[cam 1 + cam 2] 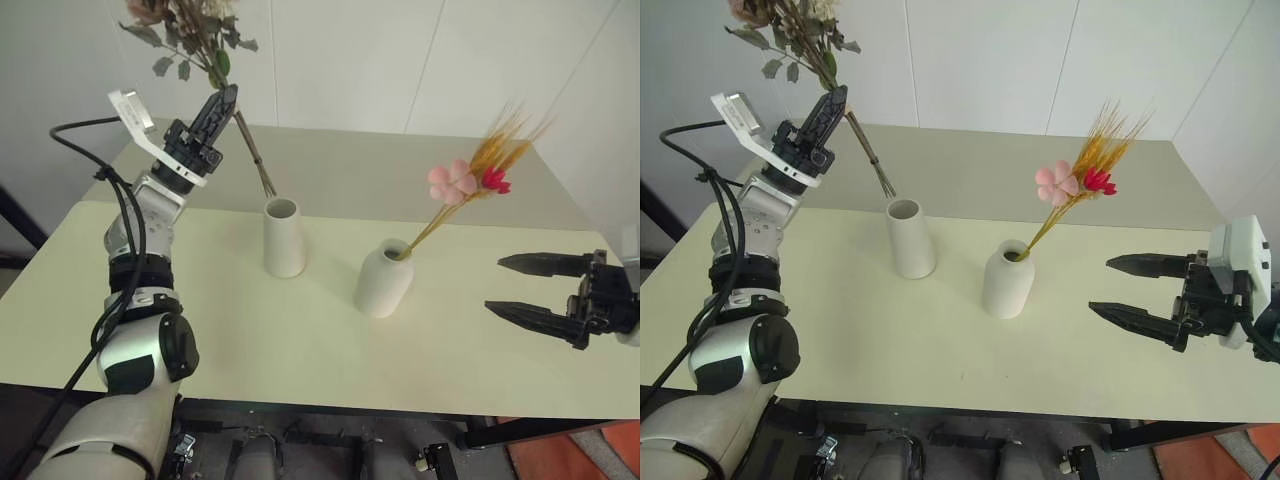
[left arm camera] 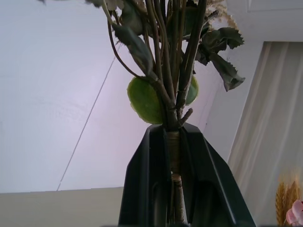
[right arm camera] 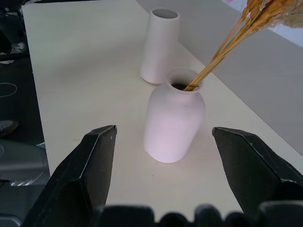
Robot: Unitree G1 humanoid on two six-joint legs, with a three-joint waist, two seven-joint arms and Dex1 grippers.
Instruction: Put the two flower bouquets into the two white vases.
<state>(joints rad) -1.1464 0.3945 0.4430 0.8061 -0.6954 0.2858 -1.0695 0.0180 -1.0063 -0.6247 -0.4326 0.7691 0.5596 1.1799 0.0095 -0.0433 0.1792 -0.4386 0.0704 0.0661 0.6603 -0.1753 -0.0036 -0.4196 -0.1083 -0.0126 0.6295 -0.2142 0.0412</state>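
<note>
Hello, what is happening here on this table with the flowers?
The robot is putting two bouquets into two white vases. The wheat sprig already stands in the rounded bottle vase. The left tool is shut on the stems of the rose bunch, held above the table, its stem ends behind the empty tapered vase. The right tool hangs open beside the bottle vase.

A pale yellow-green table (image 1: 300, 340) spreads under both arms, its near edge running across the front. A second table (image 1: 380, 170) of duller beige butts against its far edge and reaches back to a white panelled wall (image 1: 400, 60), which rises behind the raised arm on the left. Below the near edge lies a dark floor with metal frame parts (image 1: 300, 450), and an orange-red patch (image 1: 570, 455) shows at the corner under the arm on the right.
</note>
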